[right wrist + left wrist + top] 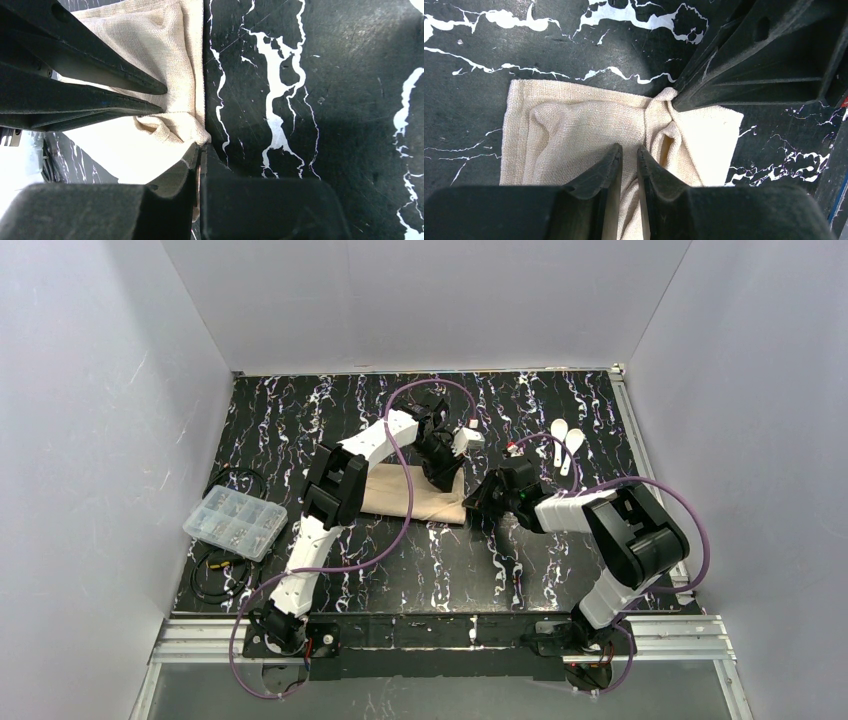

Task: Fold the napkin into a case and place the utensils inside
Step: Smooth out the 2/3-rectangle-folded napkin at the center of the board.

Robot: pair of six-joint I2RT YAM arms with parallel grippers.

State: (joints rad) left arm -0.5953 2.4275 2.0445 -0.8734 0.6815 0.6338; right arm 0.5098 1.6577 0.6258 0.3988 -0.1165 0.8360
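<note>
Marble-look tabletop: R claw clamped on napkin corner; L claw nearly together on it, grip unclear.

Black marbled table, as I find it: folded tan napkin centre; two white utensils far right; clear compartment box my left; black cables beside it.

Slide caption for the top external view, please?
Right end effector pinches one end of the folded napkin, left end effector poised over it; two white spoons lie beyond on the table.
</note>
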